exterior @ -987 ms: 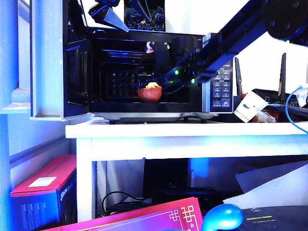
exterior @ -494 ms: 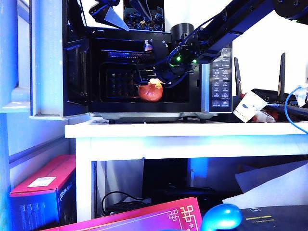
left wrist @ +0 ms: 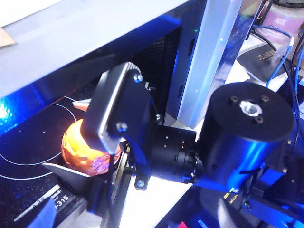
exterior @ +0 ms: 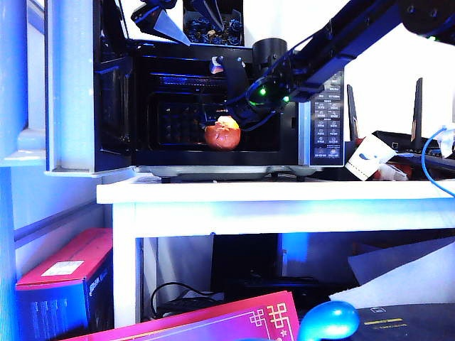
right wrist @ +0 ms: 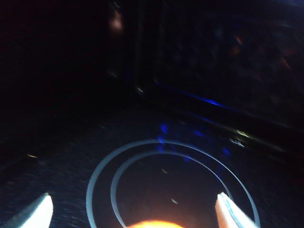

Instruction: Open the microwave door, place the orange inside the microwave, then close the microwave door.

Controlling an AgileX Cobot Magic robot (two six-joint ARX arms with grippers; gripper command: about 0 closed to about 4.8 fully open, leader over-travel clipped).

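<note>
Your orange (exterior: pixel 222 135) sits on the microwave (exterior: pixel 213 106) floor, inside the cavity, near the middle. Right gripper (right wrist: pixel 133 211) is in there with it, fingers spread wide on either side of the fruit and not clamped; the right wrist view shows only the top of the orange between the tips, over the white ring marks on the floor. The right arm's wrist (exterior: pixel 263 89) fills the right part of the opening, so it blocks the doorway. The door (exterior: pixel 71 89) hangs swung out at the left. Left gripper (exterior: pixel 160 21) hovers above the microwave top, jaws apart, holding nothing. Beside the oven on the white table (exterior: pixel 270 193): a black router (exterior: pixel 402 135) with antennas, a blue cable (exterior: pixel 430 160), a paper tag (exterior: pixel 366 158). Below, a pink box (exterior: pixel 67 284).
</note>
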